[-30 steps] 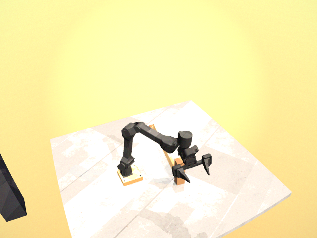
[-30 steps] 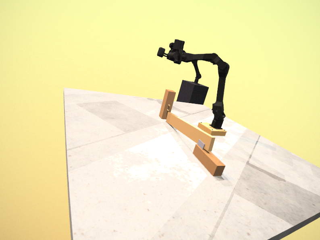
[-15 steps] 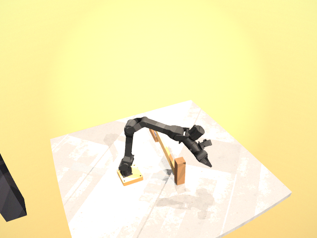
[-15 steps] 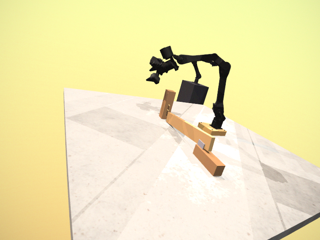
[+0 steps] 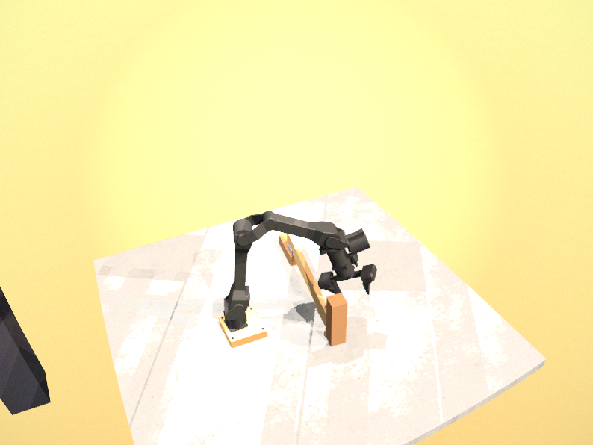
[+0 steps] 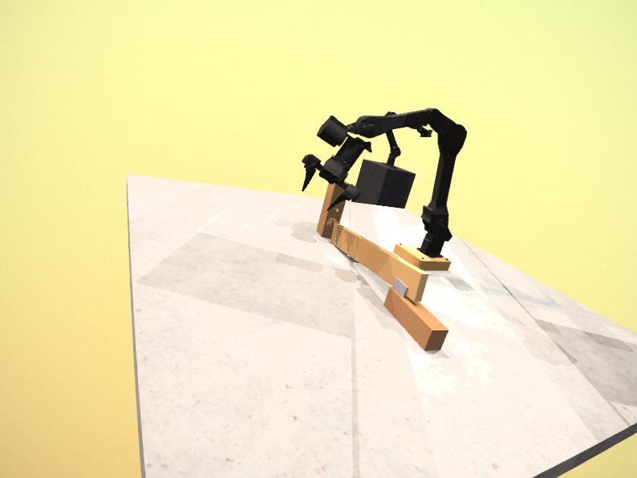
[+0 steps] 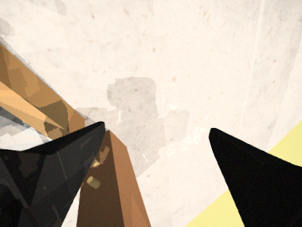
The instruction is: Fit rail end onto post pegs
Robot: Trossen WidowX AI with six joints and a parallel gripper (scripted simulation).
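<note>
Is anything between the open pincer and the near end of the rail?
Nothing visible. The open black pincer hangs beside the short wooden post, above the long wooden rail, empty air below.

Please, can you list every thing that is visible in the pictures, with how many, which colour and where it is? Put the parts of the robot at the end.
Table: one, whitish with grey patches, under everything.
Rail: one, light wood, slanting from the block down to the foot of the post.
Post: one, orange-brown wood, upright at the rail's near end.
Pegs: two, pale wood, on the post's face, uncovered.
Block: one, orange-brown, low, under the rail's far end.
Bracket: one, grey, on the block.
Dark box: one, beyond the table.
Arm base: one, orange plate, beside the rail.
Gripper: one, black, open, empty, above the post.
</note>
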